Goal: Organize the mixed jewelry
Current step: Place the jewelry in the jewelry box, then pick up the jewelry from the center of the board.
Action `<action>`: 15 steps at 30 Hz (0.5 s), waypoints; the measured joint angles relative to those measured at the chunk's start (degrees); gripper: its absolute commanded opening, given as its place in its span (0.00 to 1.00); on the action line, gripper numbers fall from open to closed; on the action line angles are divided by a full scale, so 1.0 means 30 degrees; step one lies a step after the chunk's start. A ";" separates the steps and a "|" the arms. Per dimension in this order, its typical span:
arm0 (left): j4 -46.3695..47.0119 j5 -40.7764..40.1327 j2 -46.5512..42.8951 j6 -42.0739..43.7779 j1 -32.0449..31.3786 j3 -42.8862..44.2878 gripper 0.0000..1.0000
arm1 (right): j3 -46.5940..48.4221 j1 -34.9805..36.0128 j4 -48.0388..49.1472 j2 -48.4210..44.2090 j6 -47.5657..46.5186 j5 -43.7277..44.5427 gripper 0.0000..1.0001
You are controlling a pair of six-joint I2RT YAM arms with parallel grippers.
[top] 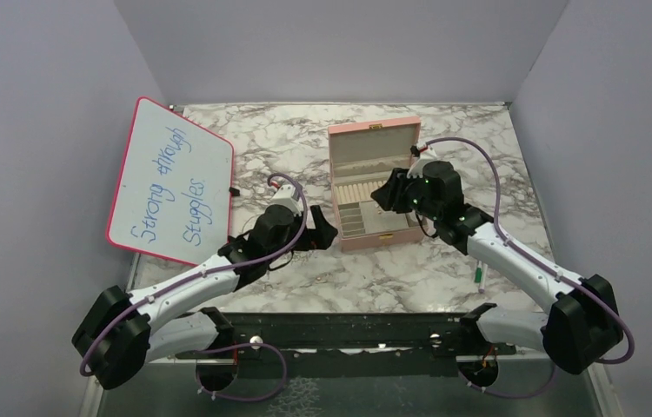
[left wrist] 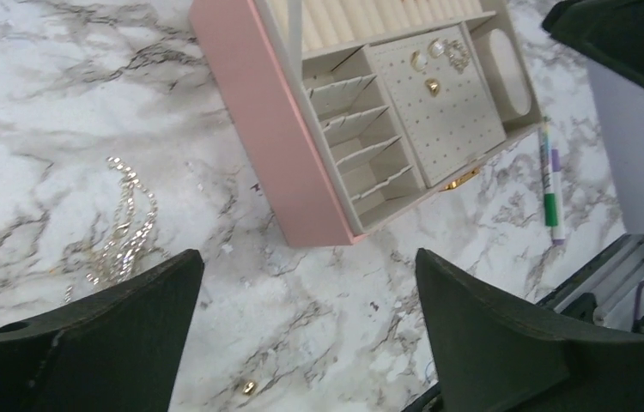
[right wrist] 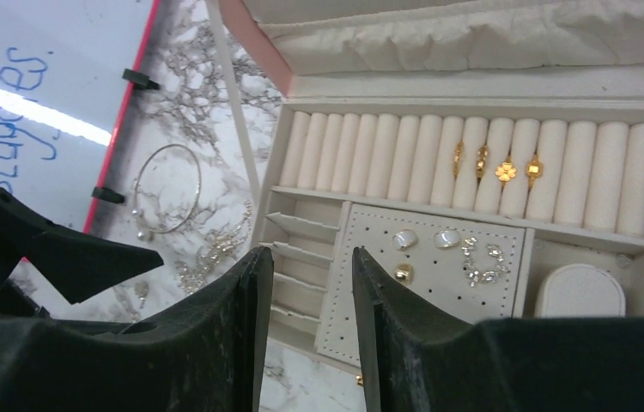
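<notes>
Fingers (left wrist: 121, 343) of the left gripper (left wrist: 308, 257) are hanging wide apart and empty, with a tiny gold piece (left wrist: 248, 388) lying between them on the surface (left wrist: 44, 103), while the right gripper (right wrist: 306, 257), fingers only a little apart, is hanging farther off over the pink box (left wrist: 258, 129).

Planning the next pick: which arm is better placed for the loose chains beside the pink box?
Left, probably: the left gripper, open, hangs near the chains; the right gripper is over the pink box.
</notes>
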 measured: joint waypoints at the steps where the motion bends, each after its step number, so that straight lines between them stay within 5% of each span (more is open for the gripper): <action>1: -0.0984 -0.0087 -0.0168 0.0066 0.0000 0.0364 0.75 | 0.0000 0.0000 0.0000 -0.0182 0.0160 -0.0284 0.43; 6: -0.5195 -0.0182 -0.0998 0.0539 0.0080 0.1581 0.61 | 0.0000 0.0000 -0.0313 -0.0364 0.0911 -0.1319 0.42; 15: -0.9777 0.0255 0.1435 -0.0364 -0.1107 0.2973 0.60 | -0.0372 0.0000 -0.1355 -0.1399 0.1923 -0.1661 0.42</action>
